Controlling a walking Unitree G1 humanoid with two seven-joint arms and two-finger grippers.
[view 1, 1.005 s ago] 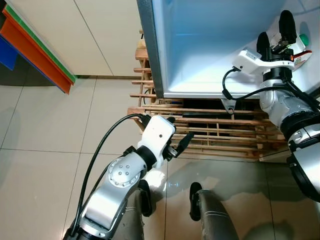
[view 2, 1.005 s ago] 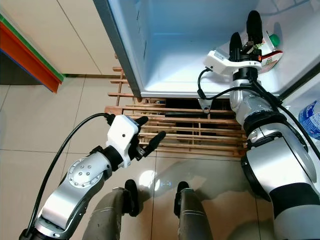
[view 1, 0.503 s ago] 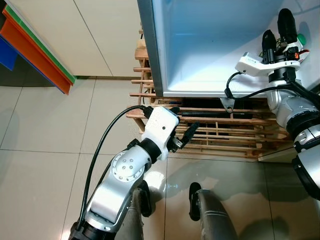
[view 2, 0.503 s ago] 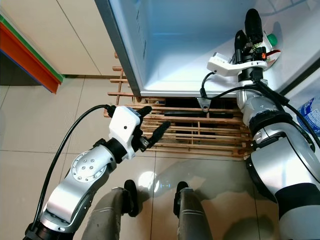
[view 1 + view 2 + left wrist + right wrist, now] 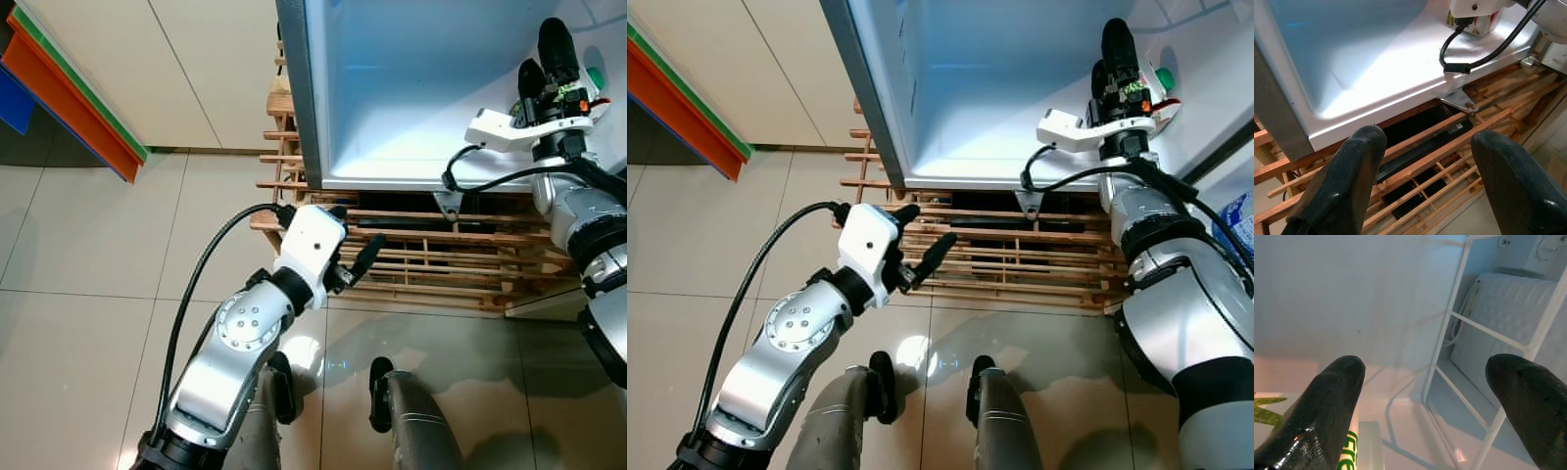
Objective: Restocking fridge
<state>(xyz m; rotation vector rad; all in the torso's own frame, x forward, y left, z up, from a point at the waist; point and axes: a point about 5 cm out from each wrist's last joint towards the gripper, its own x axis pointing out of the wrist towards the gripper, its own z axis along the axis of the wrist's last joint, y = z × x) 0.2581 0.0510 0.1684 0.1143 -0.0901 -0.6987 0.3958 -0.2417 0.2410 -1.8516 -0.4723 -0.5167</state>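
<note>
Fingers [image 5: 1327, 401] of our right gripper [image 5: 1120, 54] stand wide apart inside the open fridge [image 5: 411, 88], with nothing between them; a carton [image 5: 1349, 455] with green lettering lies just beside one finger, low on the fridge floor. From the head we see that carton with its green cap [image 5: 1162, 78] just past the gripper at about two o'clock, resting on the white floor of the compartment. A white wire shelf [image 5: 1469, 323] runs ahead of the fingers. Our left gripper [image 5: 355, 257] hovers in front of the wooden slatted pallet [image 5: 1019, 255] under the fridge, at about nine o'clock from the right arm; its fingers [image 5: 1347, 181] are spread and hold nothing. A blue-labelled bottle [image 5: 1236, 220] shows at the far right edge, at three o'clock.
</note>
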